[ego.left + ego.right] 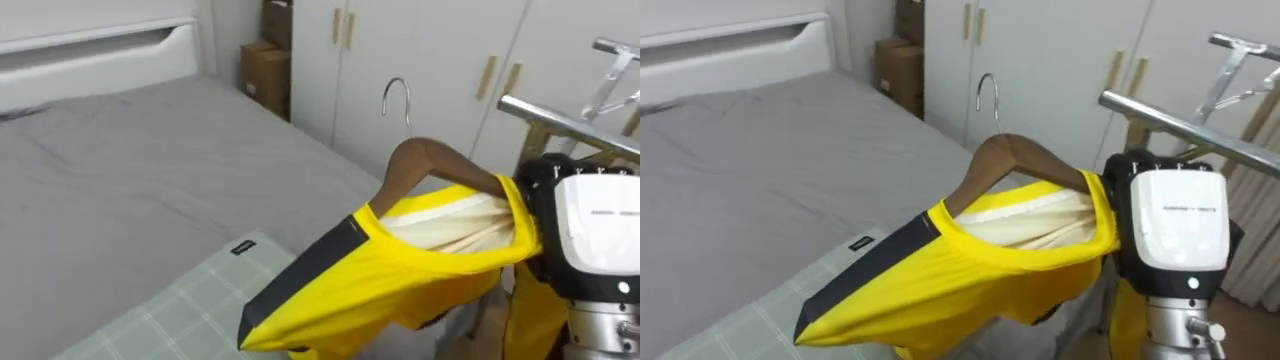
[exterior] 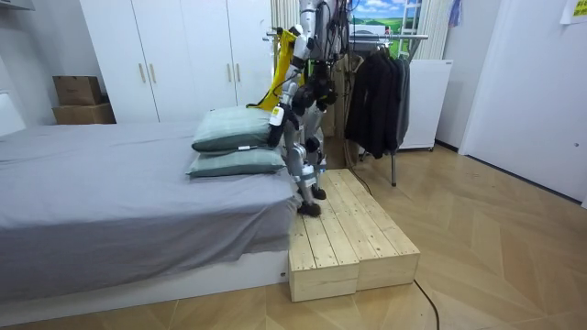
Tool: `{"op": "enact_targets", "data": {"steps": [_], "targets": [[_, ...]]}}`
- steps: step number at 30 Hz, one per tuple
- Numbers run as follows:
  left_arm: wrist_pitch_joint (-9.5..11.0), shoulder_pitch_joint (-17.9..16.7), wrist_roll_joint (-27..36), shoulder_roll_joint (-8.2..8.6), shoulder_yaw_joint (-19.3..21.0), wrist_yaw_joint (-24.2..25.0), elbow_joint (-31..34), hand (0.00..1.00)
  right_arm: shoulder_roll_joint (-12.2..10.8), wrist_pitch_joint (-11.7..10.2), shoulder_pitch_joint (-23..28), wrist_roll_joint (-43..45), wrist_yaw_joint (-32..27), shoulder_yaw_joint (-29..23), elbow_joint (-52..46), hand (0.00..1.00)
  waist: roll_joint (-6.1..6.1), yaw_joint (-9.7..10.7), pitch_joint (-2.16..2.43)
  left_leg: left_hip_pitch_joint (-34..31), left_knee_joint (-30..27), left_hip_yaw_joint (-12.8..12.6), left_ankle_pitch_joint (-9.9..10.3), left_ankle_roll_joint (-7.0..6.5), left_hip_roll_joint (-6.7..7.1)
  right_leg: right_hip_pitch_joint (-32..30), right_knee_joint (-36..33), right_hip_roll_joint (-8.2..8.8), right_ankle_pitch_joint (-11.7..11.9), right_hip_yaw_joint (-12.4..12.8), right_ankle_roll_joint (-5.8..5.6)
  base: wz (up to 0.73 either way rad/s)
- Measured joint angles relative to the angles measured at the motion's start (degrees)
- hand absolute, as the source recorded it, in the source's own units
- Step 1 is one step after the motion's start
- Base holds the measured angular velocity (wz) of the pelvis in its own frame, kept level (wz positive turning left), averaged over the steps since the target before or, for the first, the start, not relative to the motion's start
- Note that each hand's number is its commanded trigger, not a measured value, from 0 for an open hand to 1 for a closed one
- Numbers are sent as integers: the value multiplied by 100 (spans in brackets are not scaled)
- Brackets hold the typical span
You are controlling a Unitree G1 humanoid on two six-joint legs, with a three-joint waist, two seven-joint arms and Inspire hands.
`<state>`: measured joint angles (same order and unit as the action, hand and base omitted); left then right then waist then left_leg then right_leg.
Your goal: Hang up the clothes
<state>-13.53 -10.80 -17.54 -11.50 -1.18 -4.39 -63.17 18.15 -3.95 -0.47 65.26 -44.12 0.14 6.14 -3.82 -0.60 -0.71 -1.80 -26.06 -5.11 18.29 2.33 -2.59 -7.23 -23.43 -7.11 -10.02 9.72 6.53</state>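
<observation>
yellow shirt [image 1: 400,270] with a dark shoulder panel, draped on a wooden hanger [image 1: 430,160], raised over the checked pillow [image 1: 190,310] and grey bed [image 1: 120,180]. right hand [image 1: 590,225] at the collar, fingers shut, holding shirt and hanger. left hand [image 2: 275,116] low at the bed's edge. beyond: metal clothes rail [image 1: 560,120], white wardrobe [image 1: 420,60].

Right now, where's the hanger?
In the left eye view the wooden hanger sits right of centre, inside the yellow shirt, its hook left of the metal rack rail, not on it.

Bright, even indoor light; soft shadow under bed [image 2: 138,266] edge.
</observation>
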Motion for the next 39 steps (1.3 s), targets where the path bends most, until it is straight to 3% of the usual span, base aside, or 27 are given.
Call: {"op": "enact_targets", "data": {"steps": [2, 4, 5, 6, 13, 14, 15, 16, 17, 18, 19, 20, 21, 22, 23, 24, 27, 30, 35, 39], "targets": [[-41, -68, -113, 43, 48, 0, 0, 0, 8, 41, 0, -45, -18, -8, 23, 100, 58, 15, 11, -98, 372, 441, -86, -25, 120, -44, 43, -109, 52, 323, -20, -105], [-73, -85, -108, 43, 41, 0, 0, 0, 49, 94, 1, -253, -80, -18, 27, 100, 156, 85, 10, -149, 536, 574, -223, -40, 127, -48, 69, -249, 83, 530, -57, -79], [-82, -85, -110, 43, 41, 0, -3, 0, 44, 135, 1, -350, -130, -50, 27, 100, 210, 120, -1, -148, 584, 594, -488, -73, 125, -65, 72, -326, 108, 647, -95, -49], [-108, -85, -111, 41, 42, 0, -17, 0, 29, 168, 3, -391, -157, -53, 26, 100, 191, 201, 2, -140, 663, 556, -630, -64, 124, -75, 81, -331, 134, 732, -136, -42], [-193, -83, -344, 56, -343, 3, -109, 0, 5, 218, 4, -393, -244, -146, 27, 100, 218, 298, -17, -175, 822, 36, -613, -233, 119, -142, 508, -299, 450, 1088, -418, -36], [-209, -83, -353, 73, -355, 5, -138, 0, -11, 219, 3, -380, -252, -144, 25, 100, 212, 292, -15, -173, 874, -132, -632, -271, 94, -190, 585, -326, 504, 1146, -477, -68], [-223, -82, -352, 88, -352, 9, -155, 0, -20, 224, -1, -369, -254, -144, 20, 100, 217, 172, -14, -132, 977, -473, -662, -281, 11, -275, 680, -300, 597, 1134, -614, -90], [-223, -85, -352, 98, -353, 10, -176, 0, -31, 226, -18, -359, -251, -143, 21, 100, 226, 69, -20, -90, 1042, -658, -681, -304, -32, -324, 743, -267, 665, 1057, -689, -141], [-236, -101, -349, 125, -354, 11, -280, 0, -102, 239, -57, -291, -251, -139, 32, 100, 249, -117, -31, 12, 1145, -1079, -673, -297, -181, -436, 903, -35, 813, 422, -787, -153], [-258, -112, -334, 147, -353, 25, -413, 0, -211, 243, -63, -290, -251, -131, 56, 100, 303, -191, -65, 95, 1170, -1370, -616, -254, -308, -507, 672, 354, 745, -570, -675, -135], [-295, -135, -333, 152, -354, 41, -439, 0, -285, 245, -38, -295, -255, -128, 63, 100, 339, -180, -104, 183, 1164, -1481, -581, -231, -356, -522, 310, 577, 599, -1107, -586, -77], [-417, -185, -335, 149, -359, 92, -438, 0, -394, 286, 21, -323, -261, -129, 70, 100, 335, -127, -102, 363, 1248, -1692, -546, -190, -375, -456, -349, 1021, 185, -1690, -654, -43], [-506, -180, -344, 137, -355, 144, -433, 0, -414, 286, -18, -367, -263, -130, 76, 100, 228, -135, -65, 465, 1221, -1908, -506, -109, -357, -410, -694, 1413, -198, -2007, -812, -40], [-521, -180, -343, 122, -343, 167, -435, 0, -422, 274, -78, -392, -269, -126, 114, 100, 167, -151, -85, 499, 1140, -1950, -479, -63, -320, -432, -647, 1501, -296, -2050, -937, -47], [-535, -184, -356, 121, -264, 233, -436, 0, -412, 263, -195, -418, -264, -123, 226, 100, 146, -154, -84, 438, 1023, -1934, -466, 44, -278, -435, -524, 1377, -448, -1880, -877, -53], [-535, -196, -368, 128, -107, 293, -435, 0, -404, 334, -240, -476, -257, -124, 319, 100, 230, -189, -78, 401, 1039, -1692, -476, 52, -300, -384, -362, 1184, -391, -1740, -793, -55], [-626, -247, -690, 115, 190, 334, -422, 0, -408, 411, -248, -761, -259, -40, 330, 100, 260, -170, -69, 400, 1086, -1338, -507, 97, -409, -318, -27, 879, -187, -1576, -463, -54], [-640, -204, -1069, 114, 204, 409, -361, 0, -409, 560, -253, -1035, -242, -22, 215, 100, 267, -84, -71, 413, 1140, -1249, -551, 160, -479, -245, 217, 723, -88, -1537, -429, -13], [-768, -172, -1260, 117, 192, 514, -190, 0, -362, 713, -280, -1060, -210, -30, -8, 100, 233, -30, -81, 412, 1168, -1292, -575, 192, -502, -244, 285, 662, -41, -1522, -403, -2], [-888, -203, -1270, 108, 143, 514, -94, 0, -253, 723, -275, -1125, -209, -33, -10, 100, 96, 26, -114, 433, 1113, -1264, -575, 192, -510, -180, 272, 686, -46, -1584, -409, 6]]}}
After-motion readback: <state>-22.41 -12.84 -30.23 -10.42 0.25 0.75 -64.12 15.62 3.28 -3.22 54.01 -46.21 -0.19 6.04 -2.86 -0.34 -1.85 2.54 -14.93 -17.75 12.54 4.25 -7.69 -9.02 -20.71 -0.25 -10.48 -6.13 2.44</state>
